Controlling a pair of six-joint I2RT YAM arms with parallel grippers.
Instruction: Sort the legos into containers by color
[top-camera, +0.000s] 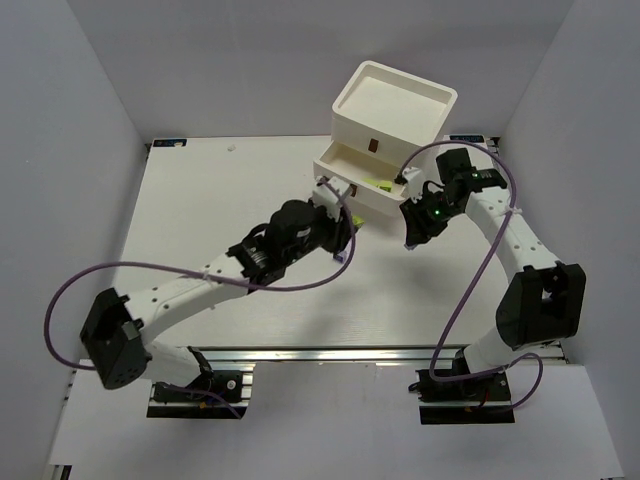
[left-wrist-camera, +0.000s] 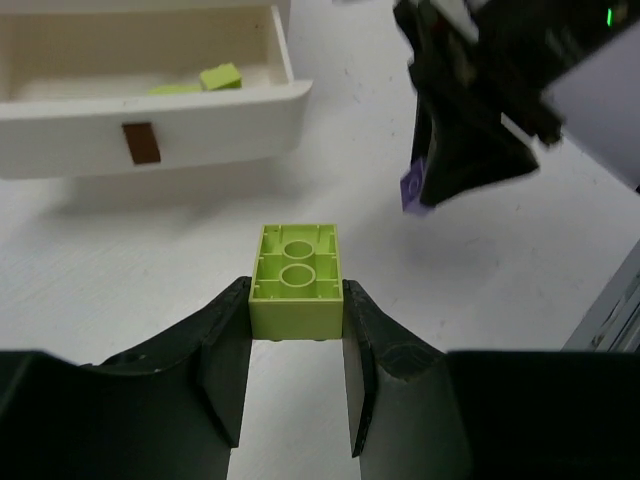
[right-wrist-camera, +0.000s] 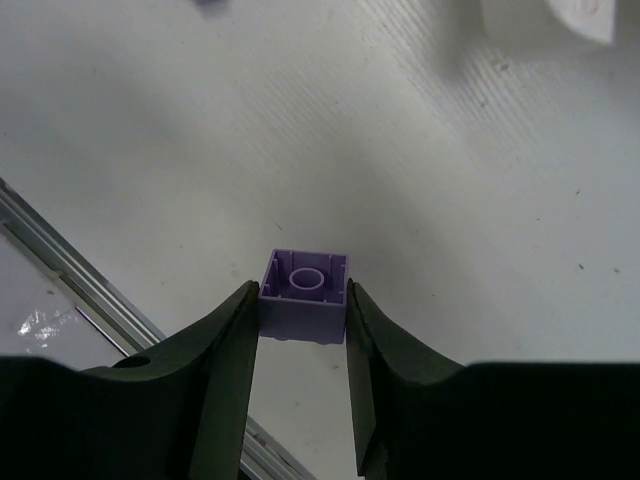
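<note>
Left gripper (left-wrist-camera: 297, 305): clamped on lime brick (left-wrist-camera: 296, 262), hollow underside turned toward wrist camera, brick pinched at fingertips. Pulled-out drawer (left-wrist-camera: 225, 128) noted ahead and to left of it; two lime pieces (left-wrist-camera: 221, 76) seen inside.

Right gripper (right-wrist-camera: 303, 300): clamped on purple brick (right-wrist-camera: 304, 283), hollow side likewise shown, table (right-wrist-camera: 450, 200) seen beyond. Right gripper placed ahead-right of Left gripper, clear of drawer.

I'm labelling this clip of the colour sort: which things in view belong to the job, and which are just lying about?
Belongs to the job: lime brick in the left gripper; purple brick in the right gripper; open drawer holding lime bricks; drawer unit.
Just lying about: purple cables on the arms; metal rail at the table's near edge.
</note>
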